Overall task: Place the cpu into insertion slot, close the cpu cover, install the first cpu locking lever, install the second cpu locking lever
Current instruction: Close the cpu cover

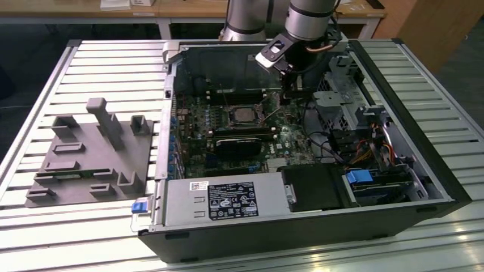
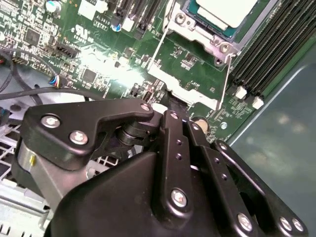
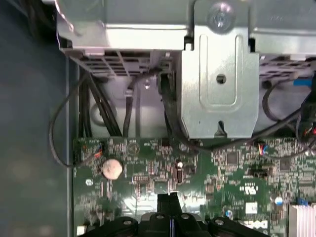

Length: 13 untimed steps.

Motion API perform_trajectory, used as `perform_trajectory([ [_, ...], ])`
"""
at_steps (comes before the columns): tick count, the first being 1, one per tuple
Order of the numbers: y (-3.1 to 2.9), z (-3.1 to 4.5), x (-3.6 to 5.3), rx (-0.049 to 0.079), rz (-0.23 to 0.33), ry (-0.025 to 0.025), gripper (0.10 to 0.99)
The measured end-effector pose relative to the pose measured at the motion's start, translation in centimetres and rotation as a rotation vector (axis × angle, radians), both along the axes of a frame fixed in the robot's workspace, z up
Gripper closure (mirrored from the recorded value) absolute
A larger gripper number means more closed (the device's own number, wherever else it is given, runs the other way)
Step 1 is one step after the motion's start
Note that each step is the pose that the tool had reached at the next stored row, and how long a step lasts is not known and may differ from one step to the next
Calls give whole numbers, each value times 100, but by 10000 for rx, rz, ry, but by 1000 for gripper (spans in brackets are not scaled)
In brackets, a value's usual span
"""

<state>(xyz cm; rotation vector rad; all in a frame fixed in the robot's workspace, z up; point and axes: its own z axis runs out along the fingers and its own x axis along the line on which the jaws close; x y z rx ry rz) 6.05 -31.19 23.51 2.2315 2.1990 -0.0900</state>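
Gripper (image 3: pixel 168 197) clenched beside insertion slot (image 2: pixel 195 30), cpu (image 2: pixel 224 10) lying flat inside, metal top upward

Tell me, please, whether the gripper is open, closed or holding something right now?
Gripper: closed, tips together over the motherboard; nothing visibly held.

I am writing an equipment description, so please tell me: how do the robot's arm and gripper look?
The arm is made of round silver-grey tubes, with a black wrist section that carries a small pale box. The gripper is matte black: flat linked bars joined by bright silver screws, narrowing towards the tip.
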Motion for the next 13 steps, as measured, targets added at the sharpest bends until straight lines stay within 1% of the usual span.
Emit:
perform_trajectory([
  [5, 0, -1, -5, 2, -1, 3, 984],
  [7, 1, -1, -28, 2, 0, -15, 984],
  [9, 0, 0, -58, 1, 0, -50, 984],
  [10, 0, -1, -94, 2, 0, -98, 984],
  [12, 0, 0, -136, 2, 0, -145, 984],
  [13, 0, 0, -185, 1, 0, -184, 984],
])
